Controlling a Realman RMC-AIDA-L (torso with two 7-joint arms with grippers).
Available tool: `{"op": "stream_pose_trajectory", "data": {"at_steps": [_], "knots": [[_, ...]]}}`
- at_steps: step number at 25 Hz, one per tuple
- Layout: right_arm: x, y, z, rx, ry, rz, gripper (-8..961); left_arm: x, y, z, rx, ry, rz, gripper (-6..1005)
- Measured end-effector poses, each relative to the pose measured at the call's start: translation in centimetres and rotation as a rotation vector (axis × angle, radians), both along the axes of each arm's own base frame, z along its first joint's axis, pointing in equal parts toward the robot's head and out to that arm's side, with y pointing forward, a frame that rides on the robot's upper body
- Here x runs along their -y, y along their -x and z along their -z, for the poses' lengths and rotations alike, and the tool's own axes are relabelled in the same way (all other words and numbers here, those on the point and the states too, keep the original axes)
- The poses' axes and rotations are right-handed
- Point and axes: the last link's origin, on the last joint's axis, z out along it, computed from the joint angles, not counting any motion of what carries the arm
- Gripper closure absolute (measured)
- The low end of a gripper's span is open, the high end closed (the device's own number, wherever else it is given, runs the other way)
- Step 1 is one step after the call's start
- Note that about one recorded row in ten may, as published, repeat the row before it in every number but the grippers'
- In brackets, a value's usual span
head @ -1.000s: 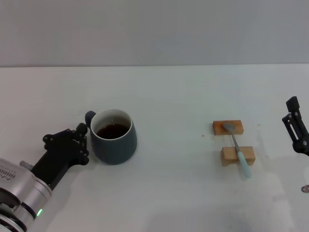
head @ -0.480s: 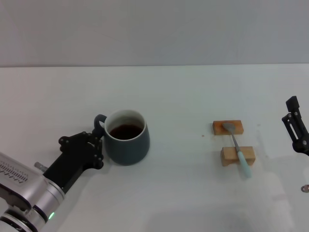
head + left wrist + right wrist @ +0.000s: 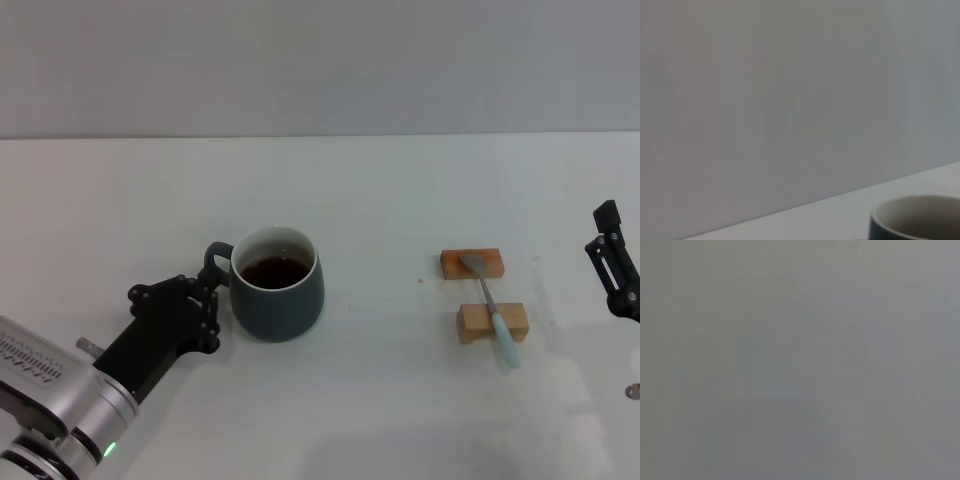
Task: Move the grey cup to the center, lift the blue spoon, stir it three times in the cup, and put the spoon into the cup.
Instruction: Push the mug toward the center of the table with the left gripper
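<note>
The grey cup [image 3: 278, 297], holding dark brown liquid, stands on the white table left of centre, its loop handle pointing left. My left gripper [image 3: 207, 300] is at that handle and shut without gripping it. The cup's rim also shows in the left wrist view [image 3: 917, 216]. The blue spoon [image 3: 490, 305] lies across two small wooden blocks at the right, metal bowl on the far block, pale blue handle pointing toward me. My right gripper [image 3: 608, 262] hangs open and empty at the right edge, well right of the spoon.
The far wooden block [image 3: 490, 266] and the near wooden block [image 3: 473, 323] stand on the white table [image 3: 380, 200] right of centre. A small metal part [image 3: 632, 391] lies at the right edge. The right wrist view shows only plain grey.
My left gripper has moved right with the grey cup, which slid from the left toward the table's centre. The spoon, blocks and right arm have not moved.
</note>
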Motion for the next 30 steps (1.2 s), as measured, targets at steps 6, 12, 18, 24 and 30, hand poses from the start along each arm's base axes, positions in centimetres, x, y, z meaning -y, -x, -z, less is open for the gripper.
{"op": "stream_pose_trajectory", "data": {"at_steps": [6, 12, 18, 24, 30], "knots": [[0.0, 0.0, 0.0, 0.001, 0.000, 0.001, 125, -0.1, 0.2, -0.3, 0.001, -0.013, -0.007, 978], [0.0, -0.1, 0.0, 0.003, 0.000, 0.001, 126, -0.2, -0.4, 0.2, 0.011, 0.002, 0.009, 977], [0.0, -0.1, 0.0, 0.005, 0.000, 0.001, 126, 0.1, -1.0, 0.7, 0.019, 0.024, 0.026, 976], [0.0, -0.2, 0.0, 0.009, 0.000, 0.003, 126, 0.5, -1.3, 1.1, 0.024, 0.047, 0.039, 975], [0.0, -0.2, 0.0, 0.011, 0.000, 0.004, 127, 0.7, 0.3, -0.3, 0.028, -0.020, -0.019, 974]]}}
